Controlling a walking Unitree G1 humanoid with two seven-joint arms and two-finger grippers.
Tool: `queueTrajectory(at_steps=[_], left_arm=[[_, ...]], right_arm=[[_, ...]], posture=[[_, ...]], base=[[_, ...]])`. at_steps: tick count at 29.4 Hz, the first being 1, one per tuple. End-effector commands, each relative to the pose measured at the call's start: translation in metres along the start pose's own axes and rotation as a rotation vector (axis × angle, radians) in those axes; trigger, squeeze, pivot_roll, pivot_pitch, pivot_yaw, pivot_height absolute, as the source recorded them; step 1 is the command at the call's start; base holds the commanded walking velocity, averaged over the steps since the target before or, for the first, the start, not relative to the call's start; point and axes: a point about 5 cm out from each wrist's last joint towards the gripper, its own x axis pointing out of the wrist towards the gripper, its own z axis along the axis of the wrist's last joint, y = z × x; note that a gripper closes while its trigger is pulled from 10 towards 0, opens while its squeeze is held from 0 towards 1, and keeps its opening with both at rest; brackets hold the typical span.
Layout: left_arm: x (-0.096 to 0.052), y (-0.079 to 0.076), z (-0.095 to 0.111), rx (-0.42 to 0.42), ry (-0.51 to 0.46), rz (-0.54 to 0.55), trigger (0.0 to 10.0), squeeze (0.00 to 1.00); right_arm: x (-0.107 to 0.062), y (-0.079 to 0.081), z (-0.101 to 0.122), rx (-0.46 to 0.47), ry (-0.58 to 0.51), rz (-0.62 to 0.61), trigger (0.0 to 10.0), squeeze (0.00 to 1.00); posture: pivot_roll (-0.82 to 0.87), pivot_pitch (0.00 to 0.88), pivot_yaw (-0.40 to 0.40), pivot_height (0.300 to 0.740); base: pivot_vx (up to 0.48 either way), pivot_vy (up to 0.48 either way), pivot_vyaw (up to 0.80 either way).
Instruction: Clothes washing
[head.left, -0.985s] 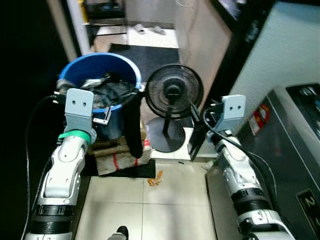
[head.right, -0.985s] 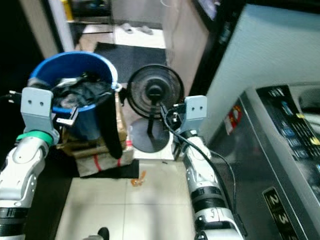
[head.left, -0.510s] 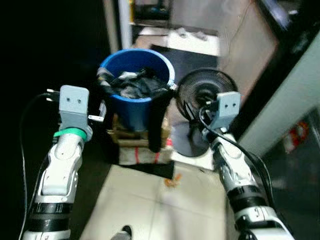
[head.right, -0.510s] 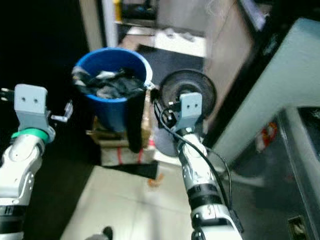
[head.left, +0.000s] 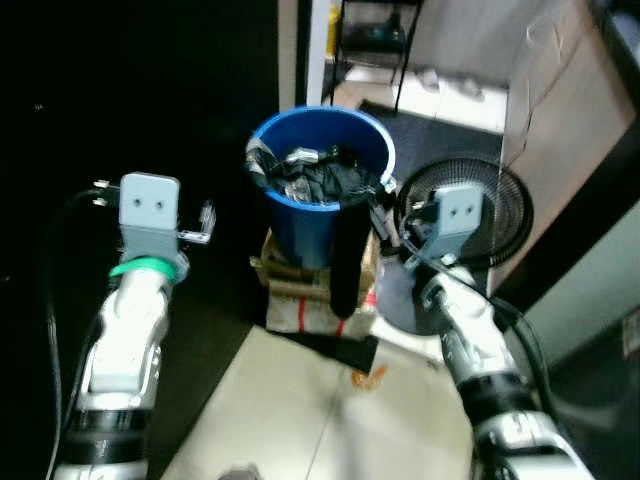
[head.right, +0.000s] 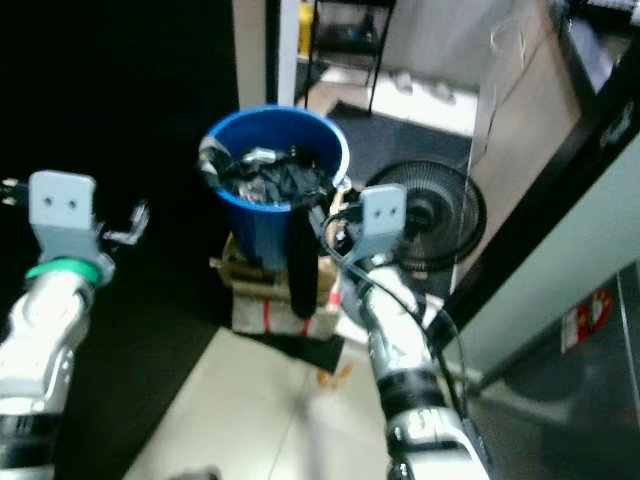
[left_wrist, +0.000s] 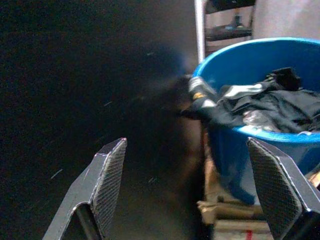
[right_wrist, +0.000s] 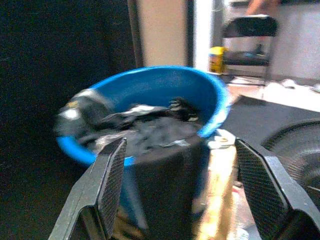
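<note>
On the far left the left end effector (left_wrist: 182, 190) is raised in front of a dark, unlit area, its two black fingers (left_wrist: 107, 185) spread wide apart with nothing between them; from the head it sits at the end of the silver left arm (head.left: 125, 330), well to the left of the bucket. In the middle stands the blue bucket (head.left: 320, 225), resting on a low stack of cardboard and bundled material (head.left: 315, 295) at the edge of the pale tiled floor (head.left: 300, 420). The bucket is loaded with dark clothes (head.left: 320, 180), heaped to the rim, with a grey piece lying over the left edge and one long black garment (head.left: 347, 260) hanging down over the front right side of the rim, reaching the stack below. Just right of the bucket, the right end effector (right_wrist: 175, 185) is held close to it, looking straight at the hanging garment; its fingers (right_wrist: 112, 180) are also spread wide and grip nothing. Behind the right arm (head.left: 470, 330) stands a black floor fan (head.left: 500, 215) on its round base, near the bucket's right side. Further right a pale wall panel (head.right: 560, 250) rises, and beyond the bucket a dark mat (head.right: 400, 125) and a black metal frame (head.right: 345, 30) are visible on the lit floor.
</note>
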Motion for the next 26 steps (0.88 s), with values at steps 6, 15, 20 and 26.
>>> queueTrajectory(at_steps=[6,15,20,26], left_arm=[[-0.0007,0.0034,-0.0043,0.007,0.014,0.006,10.0,0.0],[-0.0007,0.003,-0.0048,0.01,0.014,0.005,10.0,0.0],[-0.0006,0.0025,-0.0042,0.013,0.011,0.003,10.0,0.0],[-0.0003,0.0031,-0.0041,0.017,0.01,0.006,10.0,0.0]], right_arm=[[-0.0004,0.0015,-0.0033,0.023,0.012,-0.006,10.0,0.0],[-0.0003,0.0002,-0.0024,0.013,0.008,-0.013,10.0,0.0],[0.0002,0.0012,-0.0016,0.01,0.004,-0.008,10.0,0.0],[0.0009,0.0026,-0.0012,0.013,0.002,0.001,10.0,0.0]], posture=[[0.06,0.0,-0.022,0.74],[0.06,0.0,-0.021,0.74],[0.06,0.0,-0.02,0.74],[0.07,0.0,-0.021,0.74]], base=[[0.437,0.0,-0.66],[0.434,0.0,-0.36],[0.431,0.0,0.0],[0.431,0.0,0.66]])
